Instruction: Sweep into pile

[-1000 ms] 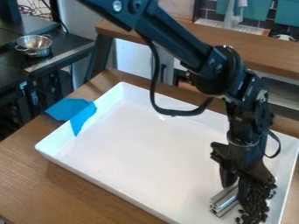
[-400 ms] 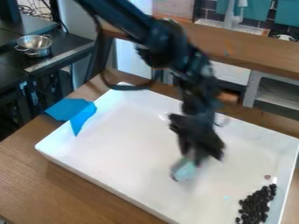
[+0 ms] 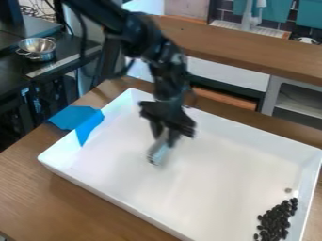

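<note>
Over the white tray point(image 3: 113, 201), the gripper point(image 3: 166, 135) hangs down, closed on a silvery bar point(image 3: 158, 153) (rather blurred, admittedly); dark beans point(image 3: 275, 221) lie near its right wall, blue tape point(image 3: 76, 117) across the left.

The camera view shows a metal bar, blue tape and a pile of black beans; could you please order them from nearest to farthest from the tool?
1. Metal bar, held by the tool.
2. Blue tape, on the view's left, over the tray's edge.
3. Black beans, piled at lower right.
</note>
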Controlling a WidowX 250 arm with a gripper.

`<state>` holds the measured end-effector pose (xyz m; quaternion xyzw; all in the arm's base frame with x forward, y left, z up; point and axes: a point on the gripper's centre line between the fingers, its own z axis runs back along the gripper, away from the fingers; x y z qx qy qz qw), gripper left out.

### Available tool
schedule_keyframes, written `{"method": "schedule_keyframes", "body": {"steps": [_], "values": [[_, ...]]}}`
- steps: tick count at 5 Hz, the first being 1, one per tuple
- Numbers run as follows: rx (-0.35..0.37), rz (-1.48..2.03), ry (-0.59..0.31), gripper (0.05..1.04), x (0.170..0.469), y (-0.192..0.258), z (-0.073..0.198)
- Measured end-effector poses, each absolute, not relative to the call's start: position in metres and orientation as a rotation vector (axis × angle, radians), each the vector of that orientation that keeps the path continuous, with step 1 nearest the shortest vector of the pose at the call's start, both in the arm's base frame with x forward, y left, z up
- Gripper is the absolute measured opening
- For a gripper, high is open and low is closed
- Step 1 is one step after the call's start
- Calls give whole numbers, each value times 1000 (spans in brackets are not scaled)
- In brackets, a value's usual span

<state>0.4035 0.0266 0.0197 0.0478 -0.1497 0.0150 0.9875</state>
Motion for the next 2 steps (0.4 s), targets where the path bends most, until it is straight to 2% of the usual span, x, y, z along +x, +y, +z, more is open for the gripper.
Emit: {"method": "schedule_keyframes", "body": {"steps": [1,2], "values": [[125,65,-275,360,402,59,4],[165,127,-291,360,404,66,5]]}}
